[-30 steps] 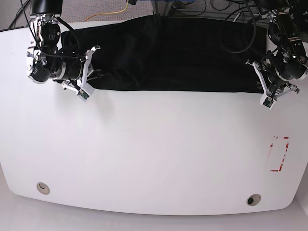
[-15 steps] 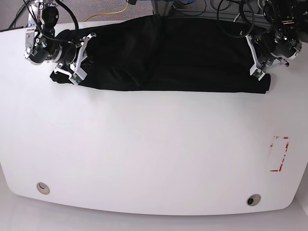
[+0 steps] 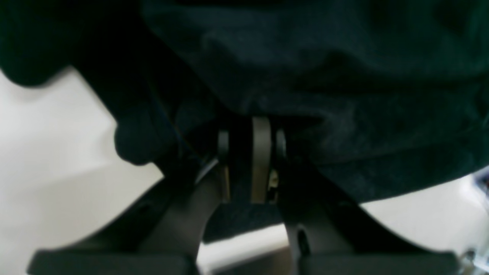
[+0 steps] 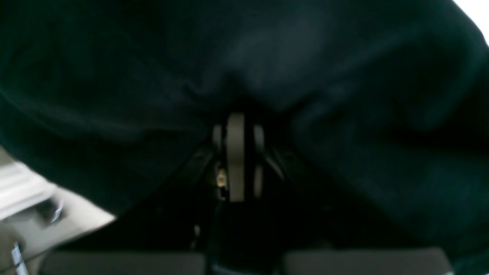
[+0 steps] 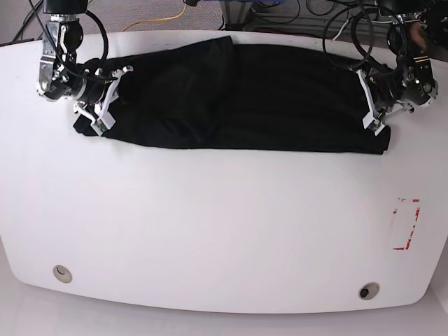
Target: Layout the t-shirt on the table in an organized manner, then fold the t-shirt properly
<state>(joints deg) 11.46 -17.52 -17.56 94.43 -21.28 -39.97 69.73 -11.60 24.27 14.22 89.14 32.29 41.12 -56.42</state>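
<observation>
Holding item: t-shirt [image 5: 245, 98], black, soft, limp, light, across frame top; my left gripper [image 5: 373, 112] and right gripper [image 5: 105, 98] clamp its end edges, best holds.

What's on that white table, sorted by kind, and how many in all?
Black t-shirt: 1
Metal grommets: 2
Red tape outline: 1
Robot grippers, left and right, both pinching the shirt: 2
Total: 6
</observation>
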